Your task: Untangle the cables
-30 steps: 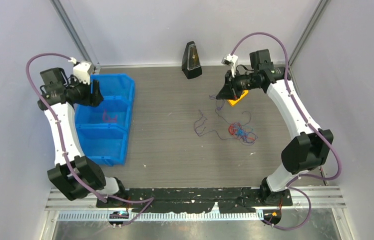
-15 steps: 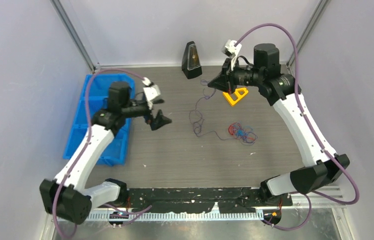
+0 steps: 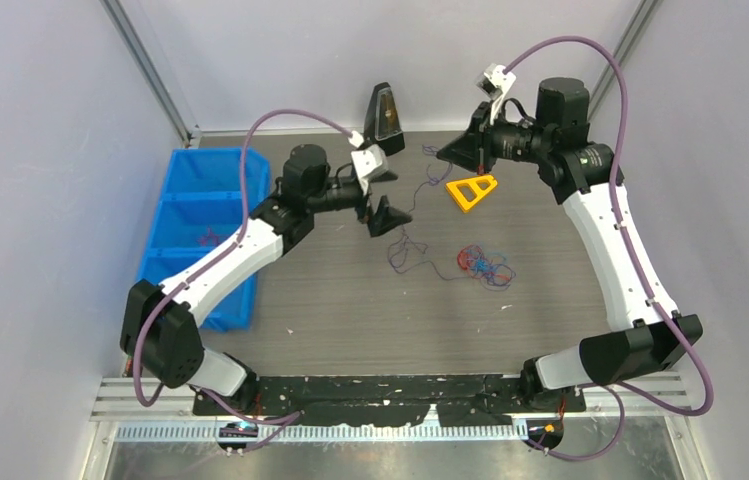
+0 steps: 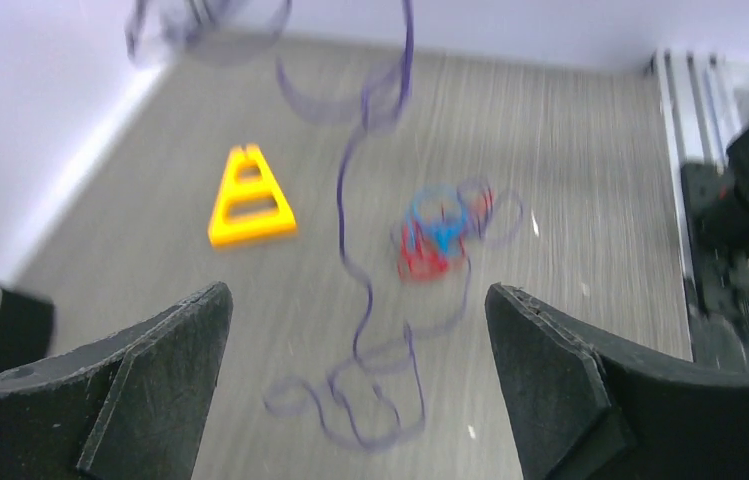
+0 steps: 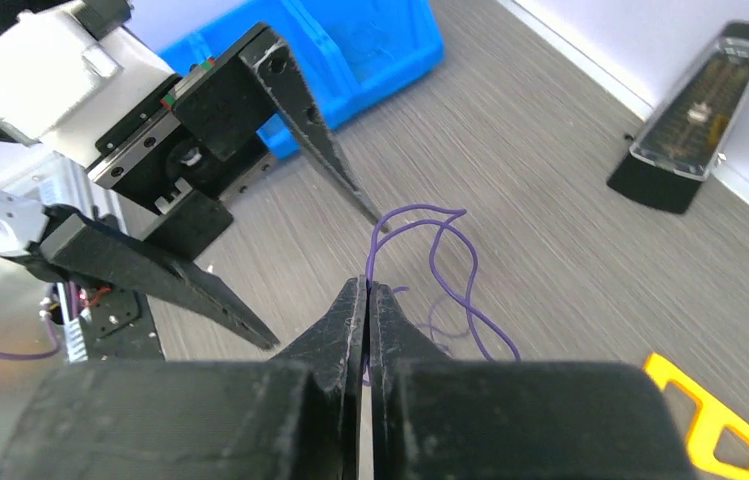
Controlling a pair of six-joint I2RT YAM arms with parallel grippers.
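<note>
Right gripper (image 5: 365,287) pinches a purple wire (image 5: 374,245) high above the bench (image 3: 350,300); left gripper (image 4: 355,292) hangs spread wide, facing that dangling wire.

Cables (image 3: 480,265): loose strand purple, tangle red and blue. Triangle (image 3: 472,189): yellow. Bin (image 3: 200,175): blue. Table (image 3: 350,300): grey, fine streaked grain. Metronome (image 3: 384,120): black, brown face.

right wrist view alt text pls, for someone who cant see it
The right fingers are shut on a thin purple cable that loops above the grey table. The left fingers, open, are close behind, with a blue bin beyond.
</note>
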